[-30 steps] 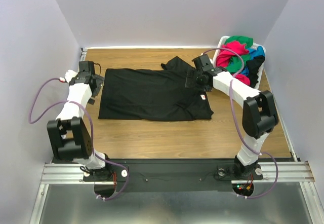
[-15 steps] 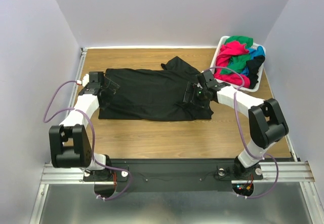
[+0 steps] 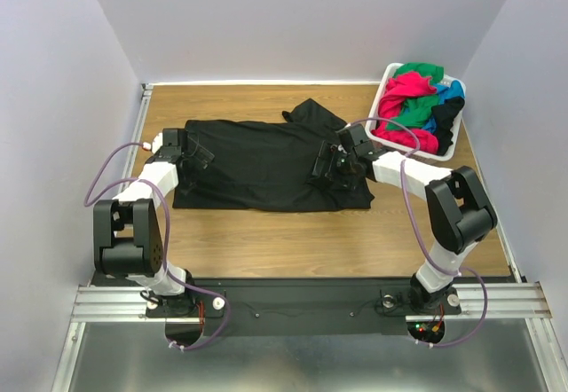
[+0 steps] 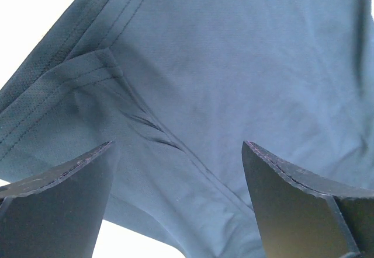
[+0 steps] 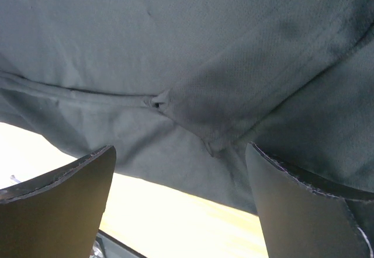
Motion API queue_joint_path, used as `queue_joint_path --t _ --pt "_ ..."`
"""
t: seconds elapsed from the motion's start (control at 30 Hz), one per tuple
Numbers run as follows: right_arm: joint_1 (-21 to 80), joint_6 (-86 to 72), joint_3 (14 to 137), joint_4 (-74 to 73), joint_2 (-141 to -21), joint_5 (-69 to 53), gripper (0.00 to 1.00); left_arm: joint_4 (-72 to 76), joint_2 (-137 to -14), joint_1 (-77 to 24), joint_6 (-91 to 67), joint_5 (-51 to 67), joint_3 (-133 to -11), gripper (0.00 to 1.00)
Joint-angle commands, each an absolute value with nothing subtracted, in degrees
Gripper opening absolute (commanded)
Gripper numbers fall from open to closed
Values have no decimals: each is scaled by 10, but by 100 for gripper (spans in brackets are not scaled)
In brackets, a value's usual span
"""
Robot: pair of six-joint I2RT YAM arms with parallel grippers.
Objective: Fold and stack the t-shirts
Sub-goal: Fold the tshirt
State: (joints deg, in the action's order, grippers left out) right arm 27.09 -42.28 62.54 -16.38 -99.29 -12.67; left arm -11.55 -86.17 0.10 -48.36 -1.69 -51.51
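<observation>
A black t-shirt (image 3: 262, 163) lies spread flat on the wooden table, one sleeve sticking out at its far edge. My left gripper (image 3: 197, 155) hovers open over the shirt's left end; the left wrist view shows dark fabric (image 4: 222, 65) with a seam between the spread fingers (image 4: 64, 199). My right gripper (image 3: 324, 168) stands open low over the shirt's right part, near a folded sleeve edge (image 5: 234, 94) seen in the right wrist view. More t-shirts, pink-red (image 3: 404, 90), green (image 3: 424, 71), blue and black, are heaped in the white basket (image 3: 387, 80).
The basket stands at the far right corner of the table (image 3: 266, 232). Grey walls close in the table on the left, back and right. The arm bases sit on a black rail (image 3: 293, 299) at the near edge.
Both arms have swung inward and down onto the black shirt: the left gripper from the table's left edge, the right from the shirt's far right corner. The right jaws widened slightly.
</observation>
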Motion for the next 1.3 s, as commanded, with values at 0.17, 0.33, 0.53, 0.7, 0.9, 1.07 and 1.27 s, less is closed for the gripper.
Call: queue_joint_path --t 0.17,0.33,0.53,0.7,0.9,1.07,1.27 --pt "274 -441 647 -111 -1028 -120 98 -98 -883 1 -468 -30 -506 99" --pt "274 -451 671 -95 -1038 -113 98 -97 -893 2 -466 -37 -503 99" --pt "274 -454 703 -84 -1063 -111 98 -97 -912 2 -461 -50 -502 99" --pt "274 -447 750 -78 -1106 -100 98 -99 -917 2 -457 -53 -502 99" --pt "274 -412 820 -80 -1114 -67 98 -116 -893 2 -452 -74 -509 99" --pt "274 -392 755 -81 -1048 -46 98 -120 -875 2 -448 -75 -526 99" --pt "274 -382 627 -90 -923 19 98 -100 -890 -17 -450 -37 -556 99"
